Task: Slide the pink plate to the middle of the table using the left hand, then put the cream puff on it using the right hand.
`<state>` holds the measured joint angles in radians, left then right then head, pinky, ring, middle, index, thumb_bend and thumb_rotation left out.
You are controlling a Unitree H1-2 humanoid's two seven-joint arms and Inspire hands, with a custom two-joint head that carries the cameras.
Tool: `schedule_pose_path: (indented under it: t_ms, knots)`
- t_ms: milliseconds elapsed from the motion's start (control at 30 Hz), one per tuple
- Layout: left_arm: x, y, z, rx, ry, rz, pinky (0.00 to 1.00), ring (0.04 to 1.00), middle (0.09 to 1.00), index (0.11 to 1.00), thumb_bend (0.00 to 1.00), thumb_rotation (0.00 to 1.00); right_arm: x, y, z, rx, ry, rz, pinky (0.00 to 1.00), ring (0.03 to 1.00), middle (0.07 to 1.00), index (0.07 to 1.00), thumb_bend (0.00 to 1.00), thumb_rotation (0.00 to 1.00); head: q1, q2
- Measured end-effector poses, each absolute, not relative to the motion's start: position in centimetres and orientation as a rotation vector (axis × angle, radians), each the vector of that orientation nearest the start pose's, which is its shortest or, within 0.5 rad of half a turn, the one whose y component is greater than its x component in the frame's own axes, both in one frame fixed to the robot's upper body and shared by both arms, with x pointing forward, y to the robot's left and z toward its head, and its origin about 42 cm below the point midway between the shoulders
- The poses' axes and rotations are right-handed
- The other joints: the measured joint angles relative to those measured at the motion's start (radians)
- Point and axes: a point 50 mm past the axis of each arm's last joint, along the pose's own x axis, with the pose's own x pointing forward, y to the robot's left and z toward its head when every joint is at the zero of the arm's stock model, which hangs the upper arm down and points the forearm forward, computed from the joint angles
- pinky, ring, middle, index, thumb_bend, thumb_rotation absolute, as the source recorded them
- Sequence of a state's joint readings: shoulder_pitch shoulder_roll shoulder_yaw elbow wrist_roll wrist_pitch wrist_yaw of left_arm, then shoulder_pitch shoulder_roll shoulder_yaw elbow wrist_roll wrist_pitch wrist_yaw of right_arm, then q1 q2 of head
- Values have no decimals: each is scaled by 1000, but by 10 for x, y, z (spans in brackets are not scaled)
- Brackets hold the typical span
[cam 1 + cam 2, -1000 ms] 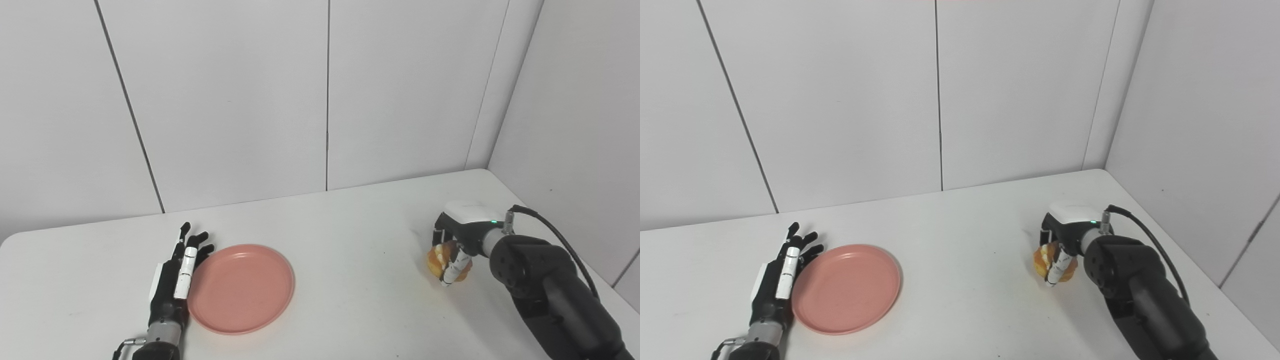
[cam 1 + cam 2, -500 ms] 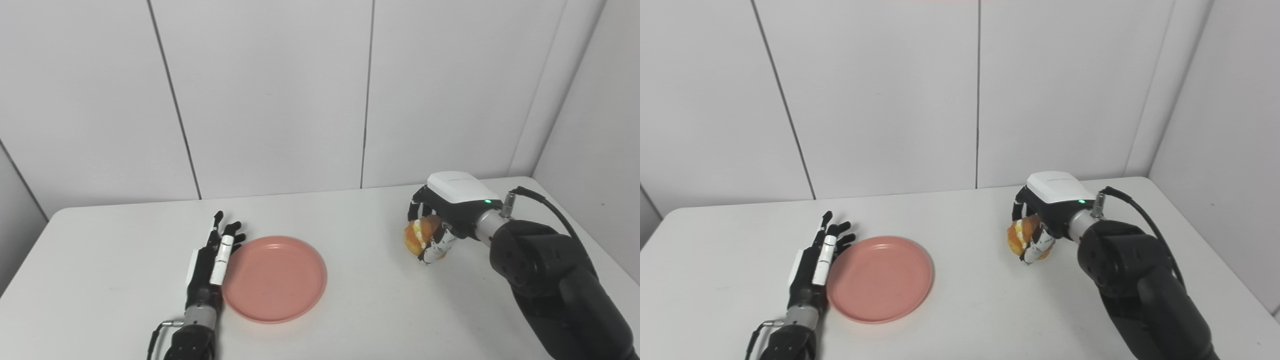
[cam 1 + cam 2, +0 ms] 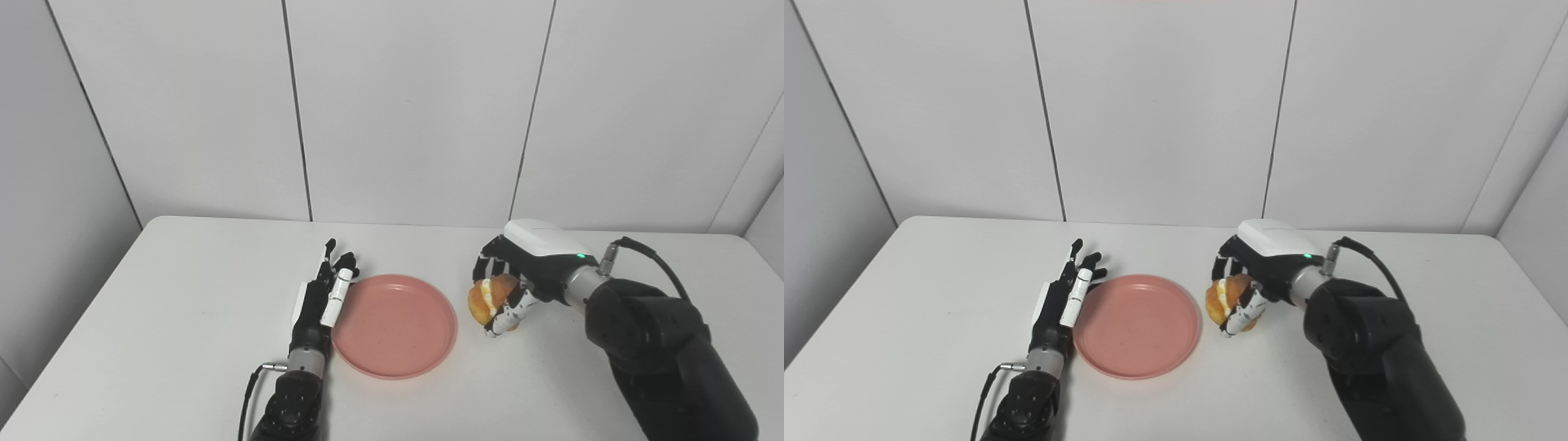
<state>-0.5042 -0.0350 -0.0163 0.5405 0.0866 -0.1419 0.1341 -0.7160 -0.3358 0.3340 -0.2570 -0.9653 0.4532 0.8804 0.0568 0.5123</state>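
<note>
Nearest the camera on the white surface (image 3: 184, 294), the left hand (image 3: 323, 298) rests on its edge, fingers straight, its palm towards the pink plate (image 3: 395, 325) near the middle. Just right of the plate's rim, the right hand (image 3: 513, 283) grips the cream puff (image 3: 487, 296); the plate lies to its left.

Pretty bare setup: just a plain white table (image 3: 184, 288) with rounded corners, stretching out under and well past both hands. Behind them there's a pale grey panelled wall (image 3: 410, 110) with thin dark vertical seams, wrapping round on either side.
</note>
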Motion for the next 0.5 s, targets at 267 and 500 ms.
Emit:
schedule_pose_path:
  t_ms: [267,500]
  knots:
    - [435,148,131,85,-97,-30,776,809,884,992,729,941,413,-144,323,-1355,-99,499,277,423,514,477,519,0,29,-6]
    - [436,144,129,85,-93,-22,785,805,883,999,725,947,425,-127,313,-1368,-83,533,405,440,511,478,520,0,32,-15]
